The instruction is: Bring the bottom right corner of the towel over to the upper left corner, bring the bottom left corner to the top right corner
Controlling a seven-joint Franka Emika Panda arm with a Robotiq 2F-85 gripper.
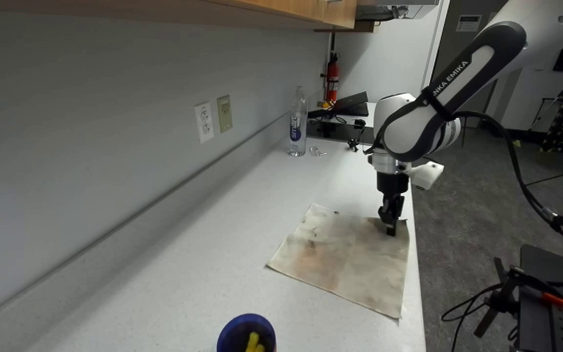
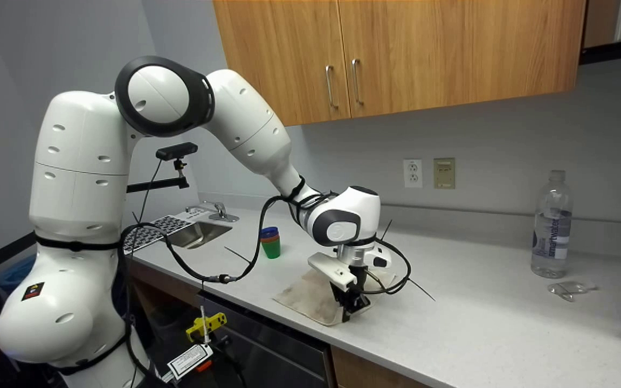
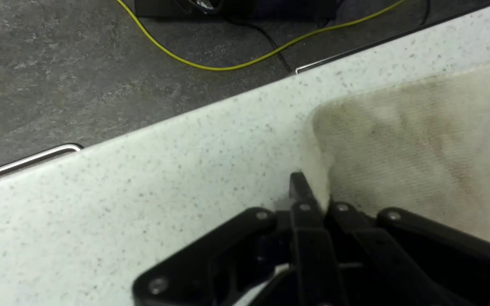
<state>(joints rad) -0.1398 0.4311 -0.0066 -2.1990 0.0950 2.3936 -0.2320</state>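
The towel [image 1: 340, 264] is a thin beige cloth with brownish stains, lying mostly flat on the white counter. It also shows in an exterior view [image 2: 310, 296], partly hidden behind my gripper. My gripper [image 1: 392, 229] points down at the towel's edge, near the corner [image 1: 405, 221] by the counter's front edge. In the wrist view the gripper [image 3: 322, 206] has its fingers closed on a raised fold of the towel's edge [image 3: 319, 180]. Towel surface [image 3: 419, 148] spreads to the right there. The other corners lie flat on the counter.
The counter's front edge [image 3: 185, 114] runs close beside the towel, with the floor beyond. Stacked cups [image 2: 270, 243], blue on top, stand near the sink [image 2: 197, 237]. A water bottle [image 1: 298, 129] and a clear plastic piece [image 1: 316, 151] stand by the wall.
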